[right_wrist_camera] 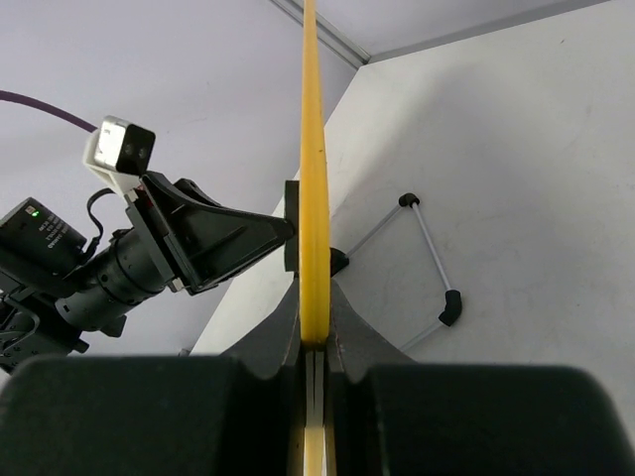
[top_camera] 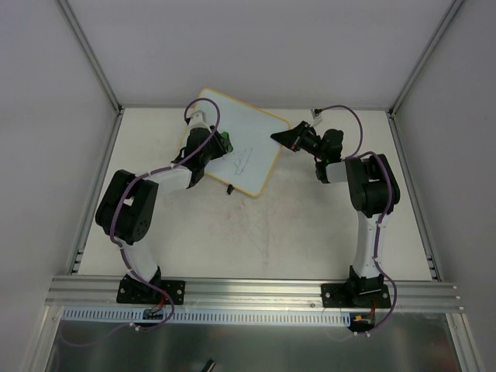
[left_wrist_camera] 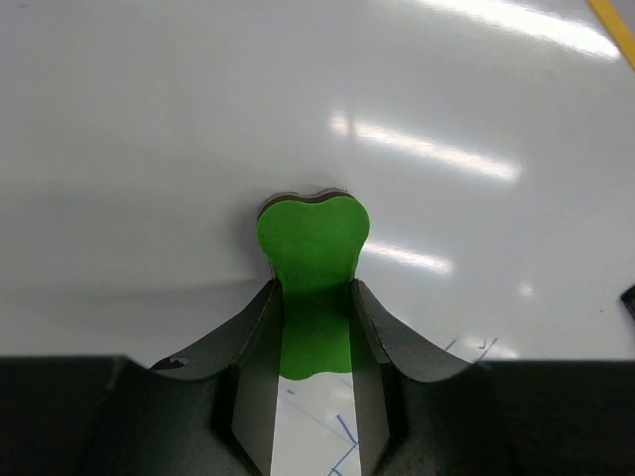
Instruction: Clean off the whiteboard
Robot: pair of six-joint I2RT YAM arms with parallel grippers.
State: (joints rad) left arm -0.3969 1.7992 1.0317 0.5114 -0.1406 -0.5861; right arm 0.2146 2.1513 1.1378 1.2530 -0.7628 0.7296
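Item: whiteboard point(top_camera: 252, 136), white face with a thin yellow-orange rim point(right_wrist_camera: 314, 149), set askew on the far middle of the pale table point(top_camera: 310, 225), between the two arms. One corner points toward the back wall. Faint dark pen marks point(top_camera: 242, 161) sit on the near half of the face. Item: green eraser point(left_wrist_camera: 313, 233), a small block with a notched top, its far end resting on the white face, left of the pen marks as the overhead view shows them. Item: left gripper point(left_wrist_camera: 315, 288), reaching over the board's left side, its jaws closed on the eraser with one finger on each flank of the block. Item: right gripper point(right_wrist_camera: 315, 297), at the board's right edge, its jaws clamped on the rim. Its own camera shows the rim edge-on as a yellow strip running straight up from between the fingers. Item: wire stand point(right_wrist_camera: 429, 260), a thin metal rod with black ends, seen in the right wrist view on the table side of the board. Whether the board's gripped edge is raised off the table cannot be told.
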